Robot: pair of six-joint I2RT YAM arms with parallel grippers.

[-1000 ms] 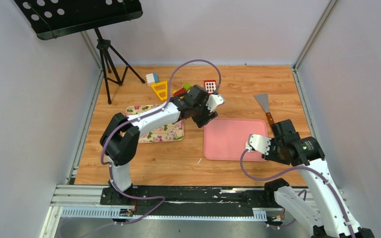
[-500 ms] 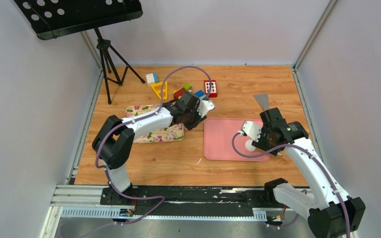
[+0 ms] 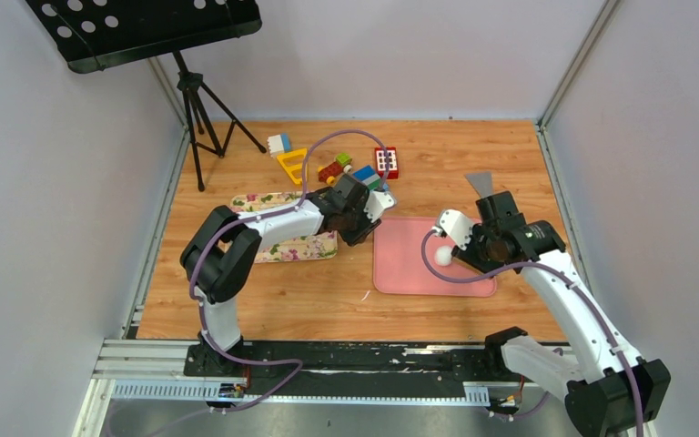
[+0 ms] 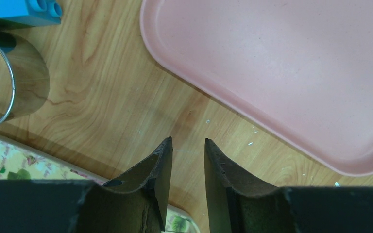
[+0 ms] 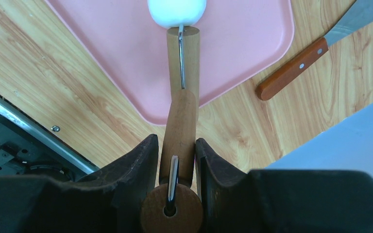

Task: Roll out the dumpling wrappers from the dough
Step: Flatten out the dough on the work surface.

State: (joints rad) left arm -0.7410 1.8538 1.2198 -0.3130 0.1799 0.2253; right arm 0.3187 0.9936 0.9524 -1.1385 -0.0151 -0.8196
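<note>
The dough (image 3: 443, 256) is a white ball on the pink tray (image 3: 405, 269); in the right wrist view the dough (image 5: 177, 10) sits at the top edge. My right gripper (image 5: 177, 145) is shut on the handle of a wooden roller (image 5: 183, 58), whose far end touches the dough ball. From above, the right gripper (image 3: 470, 249) hangs over the tray's right part. My left gripper (image 4: 188, 141) hovers over bare wood beside the pink tray (image 4: 281, 73), open by a narrow gap with nothing in it. From above, the left gripper (image 3: 362, 233) is at the tray's left corner. No dumpling wrappers are in view.
A clear glass (image 4: 11, 82) stands left of the left gripper, beside a blue brick (image 4: 24, 9) and a floral mat (image 3: 282, 248). Toy bricks (image 3: 355, 166) lie further back. A spatula (image 3: 482, 182) lies behind the tray. A stand's tripod (image 3: 198, 114) occupies the far left corner.
My right arm has swung forward and left over the tray with the roller, bringing the dough ball into view at its tip. The left gripper's jaws have narrowed and it has drawn back slightly.
</note>
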